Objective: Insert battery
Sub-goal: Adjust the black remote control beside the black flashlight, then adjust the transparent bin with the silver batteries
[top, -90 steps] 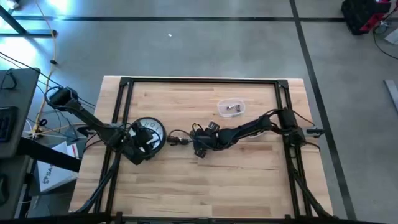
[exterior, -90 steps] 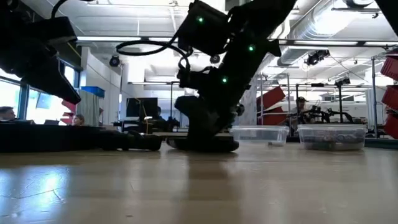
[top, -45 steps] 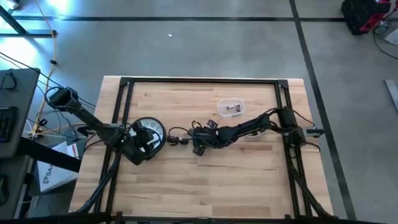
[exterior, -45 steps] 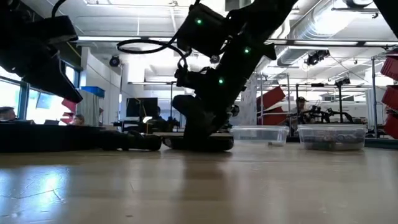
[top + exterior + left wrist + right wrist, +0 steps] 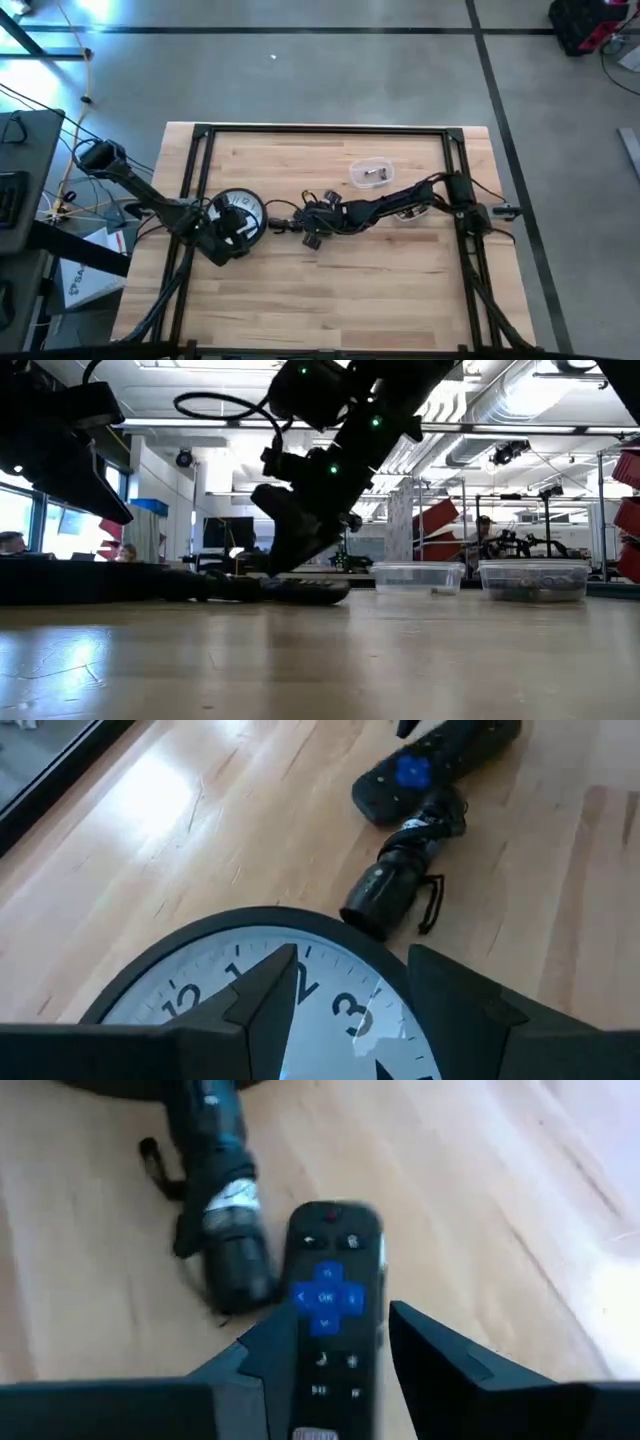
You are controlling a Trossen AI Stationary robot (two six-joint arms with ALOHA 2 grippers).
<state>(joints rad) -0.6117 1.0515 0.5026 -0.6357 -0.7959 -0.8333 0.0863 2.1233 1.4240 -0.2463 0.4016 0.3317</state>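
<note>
Right gripper over the remote, mid-table, fingers spread.

The remote (image 5: 325, 1330) lies face up on the wooden table (image 5: 400, 290), just beside a black flashlight (image 5: 220, 1230) and near the wall clock (image 5: 237, 212). It looks light, rigid and smooth-sided, so a hold across its narrow long edges seems safest; it could skid on the wood. The right gripper (image 5: 325, 1355) hangs over it with fingers wide, straddling the body without clamping. The left gripper (image 5: 345, 1005) hovers open over the clock. A clear container (image 5: 370, 174) lies well apart.
</note>
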